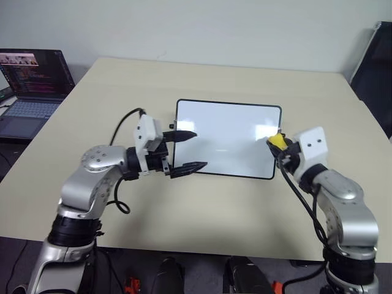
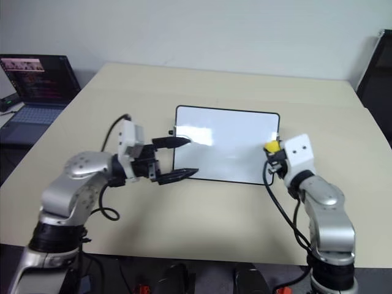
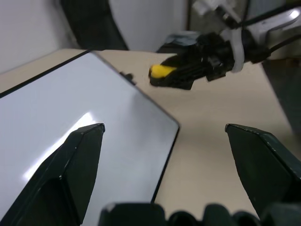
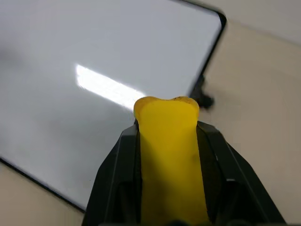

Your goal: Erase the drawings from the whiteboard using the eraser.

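Eraser (image 4: 168,155), a small yellow block, sits squeezed between the two black fingers of the right tool (image 1: 277,143), its end bulging out past the fingertips. That tool hangs at the whiteboard's right short side, the eraser just over the board's edge near the small black knob (image 4: 202,96); whether it touches the board I cannot tell. Whiteboard (image 1: 226,138), glossy white with a thin black frame and rounded corners, lies flat near the middle of the beige surface (image 1: 202,214). Its face looks plain white with a bright streak of reflected light, and no marks can be made out on it. At the opposite short side, the left tool (image 1: 188,150) points level across the board toward the right tool, its two fingers spread wide apart with nothing between them: one fingertip (image 1: 187,135) over the board's left part, the other (image 1: 196,166) near the board's near-left corner. At the far left, beyond the surface's edge, an open laptop (image 1: 30,92) stands with its screen lit.
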You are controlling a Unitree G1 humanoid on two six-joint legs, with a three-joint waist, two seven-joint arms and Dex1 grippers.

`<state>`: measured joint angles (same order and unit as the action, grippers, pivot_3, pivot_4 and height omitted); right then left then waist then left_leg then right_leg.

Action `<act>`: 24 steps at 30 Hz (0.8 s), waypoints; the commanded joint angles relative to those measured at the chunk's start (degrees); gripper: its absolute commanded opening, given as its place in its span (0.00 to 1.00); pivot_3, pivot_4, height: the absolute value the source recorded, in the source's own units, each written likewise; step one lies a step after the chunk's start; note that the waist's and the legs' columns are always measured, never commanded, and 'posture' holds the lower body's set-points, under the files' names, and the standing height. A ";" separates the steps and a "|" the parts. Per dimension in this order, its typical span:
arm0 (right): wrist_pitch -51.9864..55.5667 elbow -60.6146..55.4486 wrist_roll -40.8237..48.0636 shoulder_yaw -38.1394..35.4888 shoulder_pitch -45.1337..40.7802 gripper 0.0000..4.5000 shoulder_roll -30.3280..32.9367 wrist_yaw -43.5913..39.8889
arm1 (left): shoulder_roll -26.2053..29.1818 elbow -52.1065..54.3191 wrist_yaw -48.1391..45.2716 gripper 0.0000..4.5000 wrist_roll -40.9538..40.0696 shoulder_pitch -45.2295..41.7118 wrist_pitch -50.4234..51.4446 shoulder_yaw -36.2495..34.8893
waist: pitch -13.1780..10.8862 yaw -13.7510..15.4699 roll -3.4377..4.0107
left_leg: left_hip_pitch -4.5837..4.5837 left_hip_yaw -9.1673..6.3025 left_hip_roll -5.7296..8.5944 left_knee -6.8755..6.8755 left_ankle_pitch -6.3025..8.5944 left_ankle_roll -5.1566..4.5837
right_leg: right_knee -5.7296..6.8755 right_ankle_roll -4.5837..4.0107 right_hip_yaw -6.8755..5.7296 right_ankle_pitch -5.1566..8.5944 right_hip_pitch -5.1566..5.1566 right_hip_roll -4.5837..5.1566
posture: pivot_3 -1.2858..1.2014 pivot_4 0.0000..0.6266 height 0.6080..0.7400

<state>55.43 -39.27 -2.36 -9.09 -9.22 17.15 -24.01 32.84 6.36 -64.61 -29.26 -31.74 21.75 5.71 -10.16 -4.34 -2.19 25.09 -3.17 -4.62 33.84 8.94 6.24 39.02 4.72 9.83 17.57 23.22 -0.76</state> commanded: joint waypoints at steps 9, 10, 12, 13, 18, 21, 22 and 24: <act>-0.14 10.16 1.33 -7.57 -1.94 0.27 -1.26 8.66 | -10.65 -14.04 -13.00 1.00 5.99 -12.61 -10.16 10.33 | 0.01 -0.66 0.01 | 0.01 0.06 0.04 0.08 -0.01 -0.03 | -0.01 0.40 0.12 -0.23 -0.04 0.00 | 0.52 0.24 1.00; -0.33 11.28 2.19 -8.33 -2.76 0.27 -1.53 8.78 | -11.29 -15.09 -13.64 1.00 6.77 -13.04 -11.18 10.90 | 0.01 -0.66 0.01 | 0.02 0.06 0.04 0.06 -0.01 -0.03 | -0.02 0.40 0.11 -0.23 -0.05 0.00 | 0.52 0.24 1.00; -1.27 14.26 3.29 -9.33 -4.20 0.27 -1.38 9.14 | -12.90 -17.44 -13.80 1.00 8.27 -13.97 -13.36 11.56 | -0.01 -0.66 0.03 | 0.02 0.06 0.04 0.02 0.00 -0.04 | -0.02 0.39 0.11 -0.23 -0.04 -0.01 | 0.52 0.24 1.00; -1.72 15.31 3.56 -9.47 -4.58 0.27 -1.14 9.27 | -13.48 -18.29 -13.83 1.00 8.77 -14.29 -14.08 11.65 | -0.01 -0.63 0.04 | 0.02 0.06 0.04 0.02 0.00 -0.04 | -0.02 0.40 0.11 -0.23 -0.04 -0.01 | 0.52 0.24 1.00; -4.28 22.40 5.02 -10.69 -7.08 0.27 -0.45 10.59 | -16.05 -20.42 -13.41 1.00 10.55 -15.40 -16.03 11.92 | -0.01 -0.60 0.04 | 0.03 0.06 0.05 0.03 0.00 -0.04 | -0.03 0.42 0.12 -0.23 -0.05 -0.01 | 0.52 0.24 1.00; -5.66 25.47 5.88 -10.88 -7.65 0.35 0.21 10.57 | -16.29 -20.24 -13.70 1.00 10.78 -15.11 -16.05 11.56 | -0.03 -0.63 0.08 | 0.03 0.05 0.05 0.02 0.00 -0.04 | -0.01 0.41 0.11 -0.23 -0.05 -0.02 | 0.52 0.24 1.00; -6.32 26.74 6.00 -10.88 -7.94 0.43 0.45 10.81 | -16.21 -20.16 -13.69 1.00 10.87 -14.94 -16.14 11.43 | -0.04 -0.64 0.09 | 0.03 0.05 0.04 0.02 0.00 -0.04 | -0.01 0.42 0.12 -0.23 -0.05 -0.02 | 0.52 0.24 1.00; -7.43 28.78 6.46 -11.08 -8.44 0.54 0.92 11.28 | -16.16 -19.68 -13.38 1.00 10.92 -14.61 -15.97 11.21 | -0.04 -0.64 0.10 | 0.03 0.05 0.05 0.02 0.00 -0.04 | -0.02 0.42 0.12 -0.23 -0.05 -0.02 | 0.52 0.24 1.00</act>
<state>49.95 -10.38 3.54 -19.00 -16.77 17.17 -13.35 16.86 -14.72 -78.10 -18.03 -45.77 6.74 17.85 -10.20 -4.97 -2.09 25.12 -3.12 -4.57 33.87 8.94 6.20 39.00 5.14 9.94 17.33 23.16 -0.78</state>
